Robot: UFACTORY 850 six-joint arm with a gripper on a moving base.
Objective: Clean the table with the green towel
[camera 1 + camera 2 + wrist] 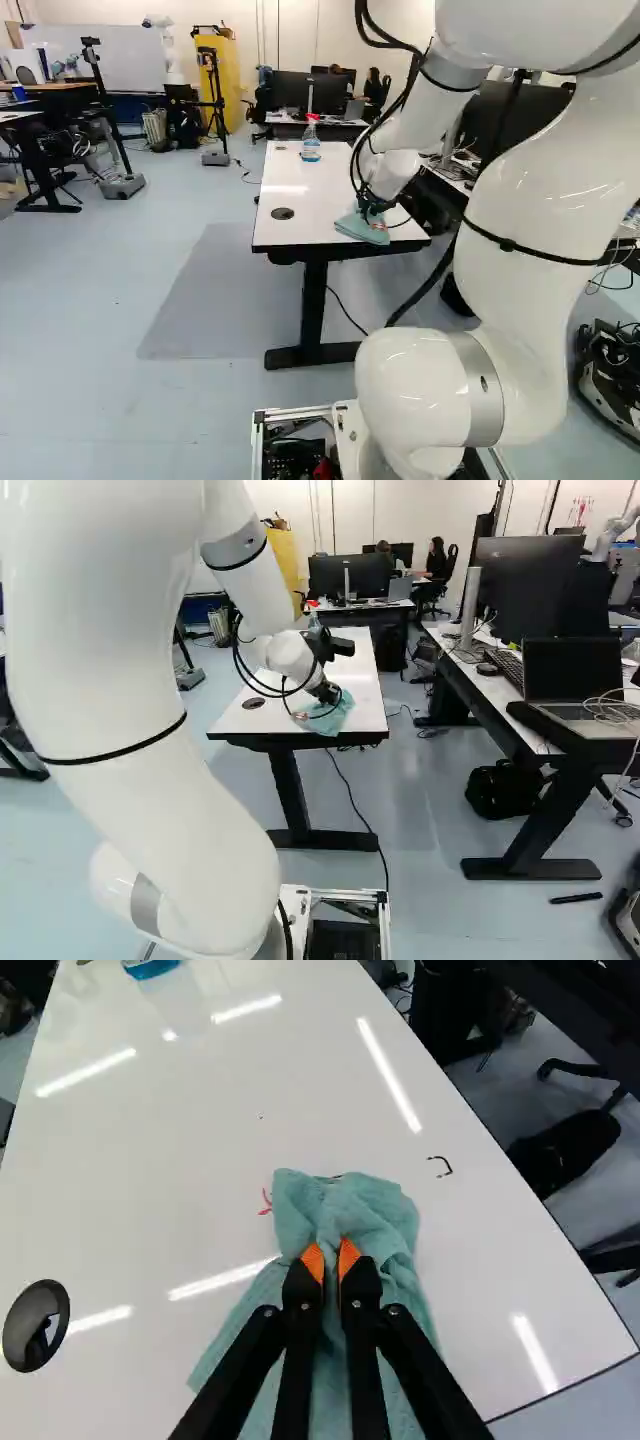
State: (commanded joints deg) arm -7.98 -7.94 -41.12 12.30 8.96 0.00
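My gripper (328, 692) is low over the near end of the white table (290, 185), on the green towel (338, 716). In the wrist view the gripper (331, 1252) is shut on the towel (365, 1205), a fold of cloth pinched between its orange pads. The towel lies bunched ahead of the fingertips and spreads flatter beneath the fingers. Beside its far end is a small red mark (266, 1202). On its other side, nearer the long edge, sits a short black mark (441, 1166).
A spray bottle with blue liquid (311, 142) stands farther along the table. A round black grommet (36, 1326) is set in the tabletop. Right of the table, another desk (500, 690) holds monitors and a laptop (572, 680). Another robot (165, 45) stands at the back.
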